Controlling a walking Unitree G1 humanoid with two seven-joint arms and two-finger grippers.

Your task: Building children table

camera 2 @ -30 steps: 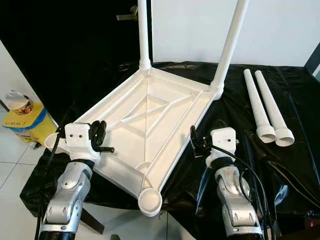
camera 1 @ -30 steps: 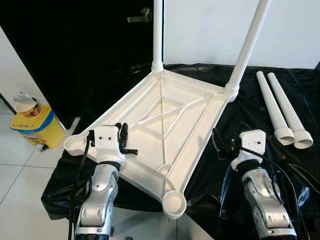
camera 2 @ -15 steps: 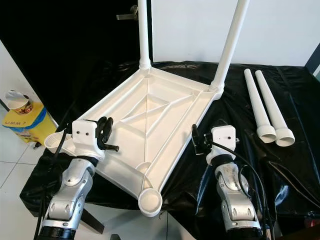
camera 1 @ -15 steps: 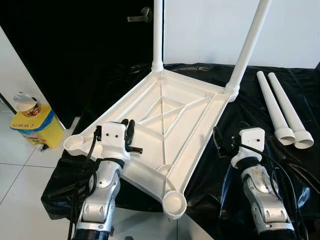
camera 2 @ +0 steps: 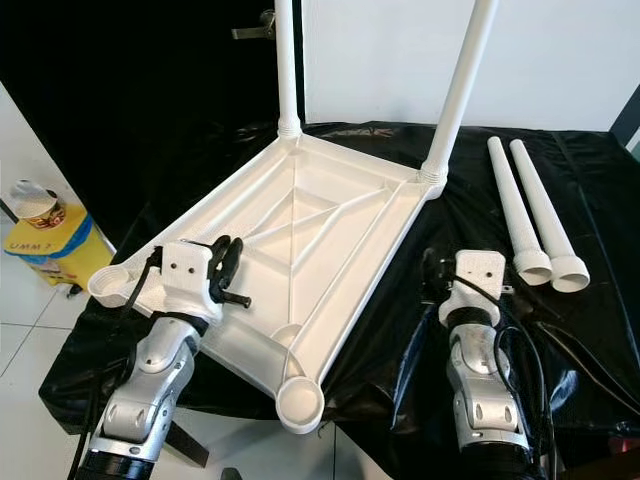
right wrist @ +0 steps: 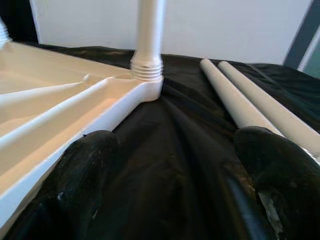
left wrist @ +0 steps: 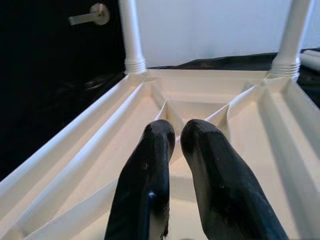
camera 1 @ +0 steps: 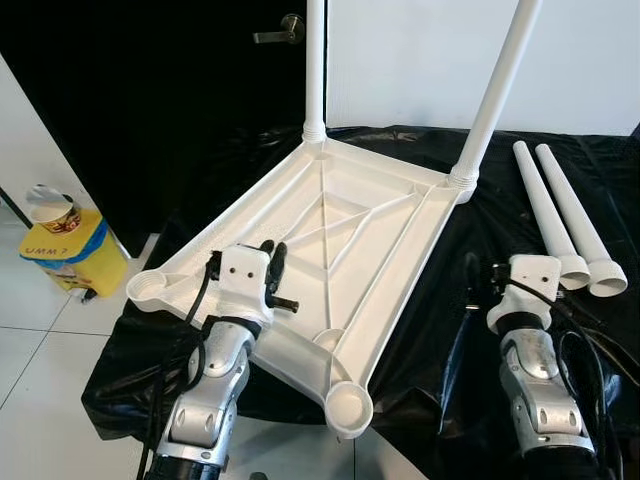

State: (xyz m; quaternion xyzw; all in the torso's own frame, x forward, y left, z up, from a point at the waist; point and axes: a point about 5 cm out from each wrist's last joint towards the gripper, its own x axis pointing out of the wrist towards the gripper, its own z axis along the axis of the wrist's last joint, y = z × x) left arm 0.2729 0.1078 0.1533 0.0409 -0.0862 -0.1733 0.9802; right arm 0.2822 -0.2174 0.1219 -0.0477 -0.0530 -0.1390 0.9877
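Two white legs [camera 1: 492, 95] already stand upright in the far corner sockets of the upside-down white tabletop [camera 1: 330, 240], which lies tilted on a surface draped in black plastic sheeting [camera 1: 450, 330], its ribbed underside facing up. Two more loose legs [camera 1: 562, 215] lie side by side on the sheeting to the robot's right, well apart from the tabletop, their flared ends nearest the robot. The two near corner sockets, one at the left edge [camera 1: 150, 288] and one at the front [camera 1: 350, 405], have no legs in them. The left gripper [left wrist: 174, 135] hovers over the near left part of the tabletop's underside, its two black fingers pressed together with nothing between them, pointing along the ribs toward the far legs. The right gripper [right wrist: 175, 150] is held over the black sheeting between the tabletop's right edge and the loose legs, its fingers spread wide with nothing in them. On the floor to the left stands a yellow box [camera 1: 75, 255] with a small cup [camera 1: 52, 207] on top, and a door handle [camera 1: 280, 30] shows on the dark door behind
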